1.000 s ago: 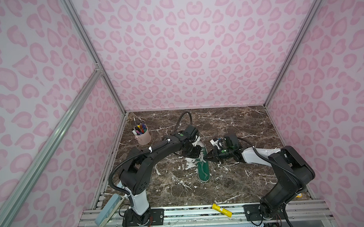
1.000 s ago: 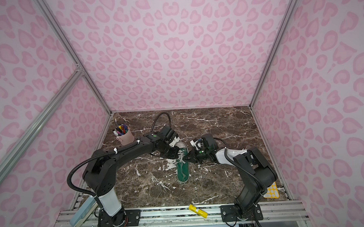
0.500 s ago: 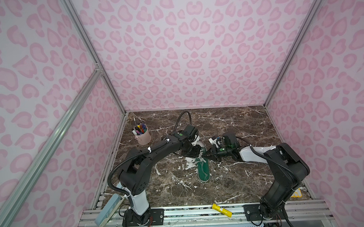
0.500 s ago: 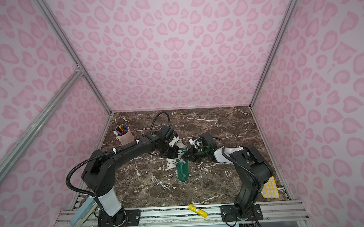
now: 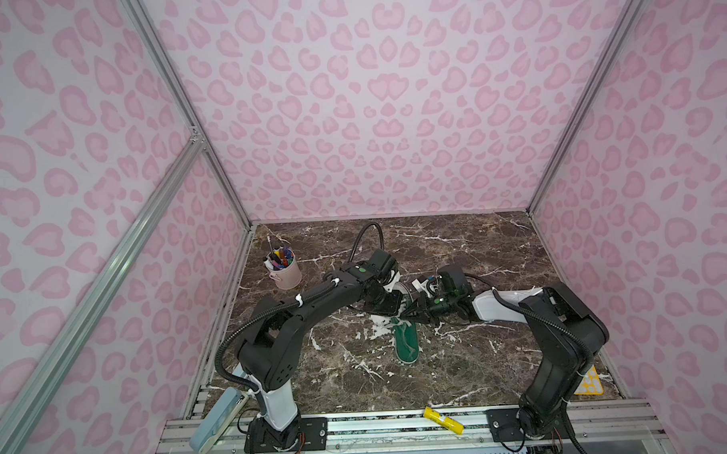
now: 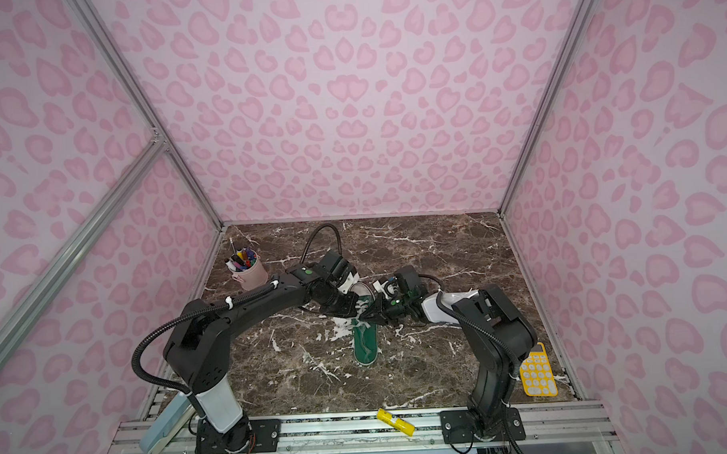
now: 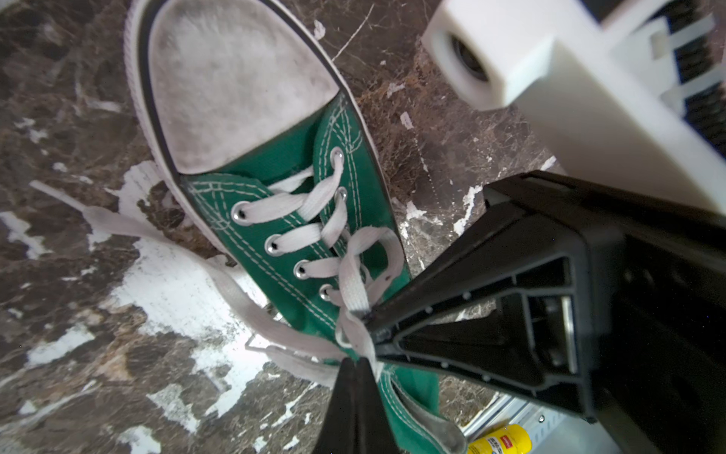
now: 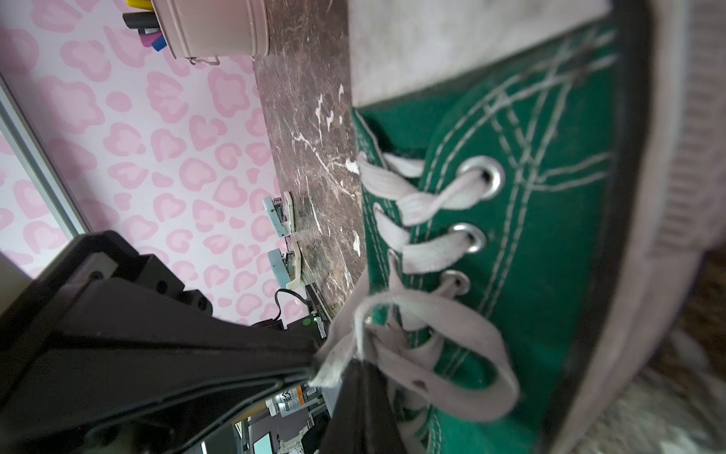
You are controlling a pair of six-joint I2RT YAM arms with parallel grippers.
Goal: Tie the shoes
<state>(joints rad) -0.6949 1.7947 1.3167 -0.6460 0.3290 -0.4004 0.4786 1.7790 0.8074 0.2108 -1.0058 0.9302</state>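
Observation:
The shoes are one green sneaker (image 5: 408,347) (image 6: 366,346) lying mid-table, its white toe cap (image 7: 235,90) toward the back wall. Both grippers meet tip to tip over its upper eyelets. My left gripper (image 7: 355,361) (image 5: 399,313) is shut on an off-white lace just below the crossing. My right gripper (image 8: 359,363) (image 6: 364,316) is shut on the lace from the opposite side. A lace loop (image 7: 389,251) (image 8: 471,334) stands over the tongue. A loose lace end (image 7: 235,291) trails onto the table to the shoe's left in the top views.
A pink pen cup (image 5: 286,272) stands at the back left. A yellow calculator (image 6: 537,371) lies at the front right by the right arm's base. A yellow tube (image 5: 443,420) rests on the front rail and a pale blue object (image 5: 219,420) leans at the front left.
The right arm has edged left, bringing its gripper tip up against the left gripper over the shoe. The left arm has hardly moved. Both grippers stay shut.

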